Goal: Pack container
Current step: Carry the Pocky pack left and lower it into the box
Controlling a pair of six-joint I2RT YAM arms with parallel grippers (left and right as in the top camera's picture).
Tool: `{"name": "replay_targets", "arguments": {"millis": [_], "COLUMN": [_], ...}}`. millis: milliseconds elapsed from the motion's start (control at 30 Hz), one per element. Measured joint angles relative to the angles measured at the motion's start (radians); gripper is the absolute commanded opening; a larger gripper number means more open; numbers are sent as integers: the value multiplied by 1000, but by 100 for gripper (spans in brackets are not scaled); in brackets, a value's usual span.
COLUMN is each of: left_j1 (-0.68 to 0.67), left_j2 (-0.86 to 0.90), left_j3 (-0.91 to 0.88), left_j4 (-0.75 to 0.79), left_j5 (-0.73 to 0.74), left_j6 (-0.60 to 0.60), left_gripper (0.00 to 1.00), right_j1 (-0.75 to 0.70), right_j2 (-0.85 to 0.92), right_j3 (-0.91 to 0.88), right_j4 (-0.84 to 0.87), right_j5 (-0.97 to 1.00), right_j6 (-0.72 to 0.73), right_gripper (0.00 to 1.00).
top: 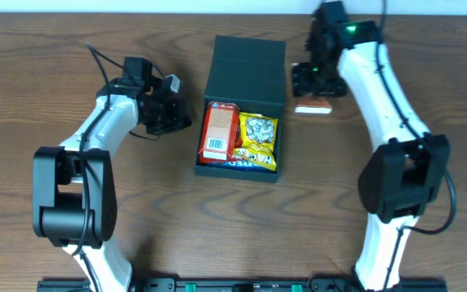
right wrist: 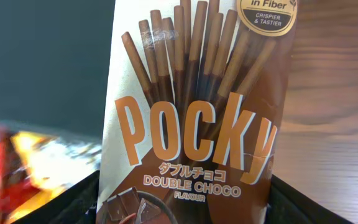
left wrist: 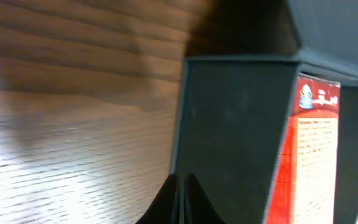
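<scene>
Left side: left gripper [top: 178,118] low over the wooden table [top: 55,49], just beside the container's left wall, apart from it. In the left wrist view its fingers [left wrist: 194,205] are pressed together with nothing between them.

Centre: the container [top: 246,57], a dark teal-black square box, sits mid-table between the two arms. Its flap lid is laid open toward the far edge. Inside we note an orange-red carton [top: 219,130] along the left wall and a yellow snack pack [top: 259,134] beside it on the right. A blue wrapper [top: 246,165] shows under both at the near edge, and its lettering reads Oreo.

Right side: right gripper [top: 314,91] just off the container's far right corner, holding a Pocky Double Choco box [right wrist: 191,143] above the table beside the container. The right wrist view shows its fingers [right wrist: 61,205] spread apart, one at each long edge of the box. They grip it.
</scene>
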Motion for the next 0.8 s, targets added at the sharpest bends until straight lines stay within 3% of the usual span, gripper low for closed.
{"name": "replay_targets", "arguments": {"millis": [300,433,500,633,700,733,800], "left_j1": [74,83,83,83,83,83,83], "left_j2": [0,0,0,0,0,0,0], "left_j3": [0,0,0,0,0,0,0], "left_j4": [0,0,0,0,0,0,0], "left_j5": [-2,-2,-2,-2,-2,-2,-2], "left_j6": [4,8,8,11,11,11,11], "left_gripper": [6,6,6,6,6,6,6], "right_j1": [225,262,274,294,309,319,333], "right_j2": [0,0,0,0,0,0,0], "right_j3": [7,7,7,7,7,7,7], "right_j4": [-139,-154,-156,-180,-182,-182,-180], "right_j5": [-19,-18,-18,-18,-15,-5,13], "right_j6": [179,291,340,388,400,402,415], "right_gripper": [70,69,63,64,78,95,99]}}
